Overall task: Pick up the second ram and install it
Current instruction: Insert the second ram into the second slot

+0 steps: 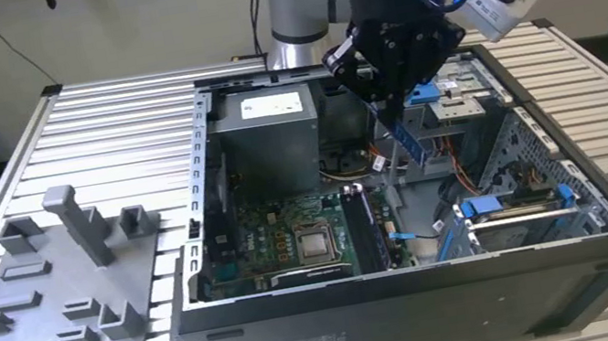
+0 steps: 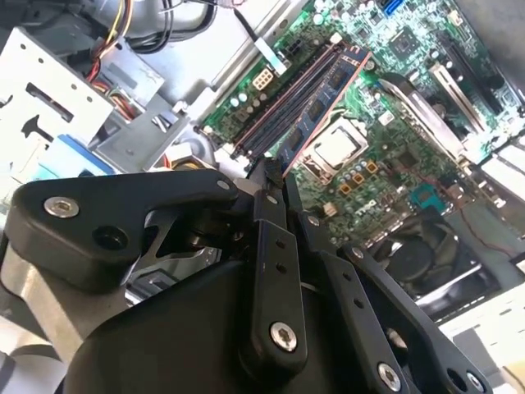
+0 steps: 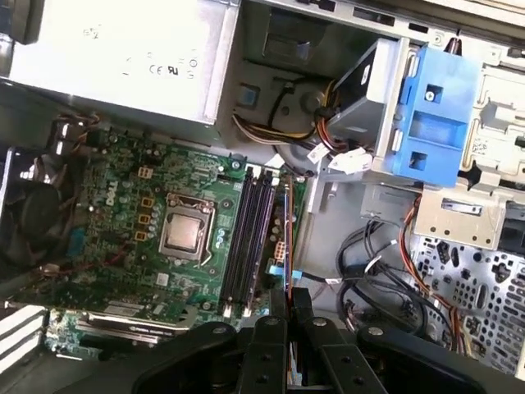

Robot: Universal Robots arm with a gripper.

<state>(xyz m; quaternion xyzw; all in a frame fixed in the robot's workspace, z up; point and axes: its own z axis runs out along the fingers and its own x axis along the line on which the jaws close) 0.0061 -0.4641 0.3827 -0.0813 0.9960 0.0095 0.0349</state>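
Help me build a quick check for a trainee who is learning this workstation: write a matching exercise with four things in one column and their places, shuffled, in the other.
Things
1. second ram
2. fixture tray
3. power supply
4. processor socket

Places
a. on the slatted table, outside the case, at the exterior view's left
b. clamped in the gripper, above the open case
c. on the motherboard, beside the memory slots
d. grey box with a pale label, inside the case

Pairs: 1-b, 2-a, 3-d, 4-c
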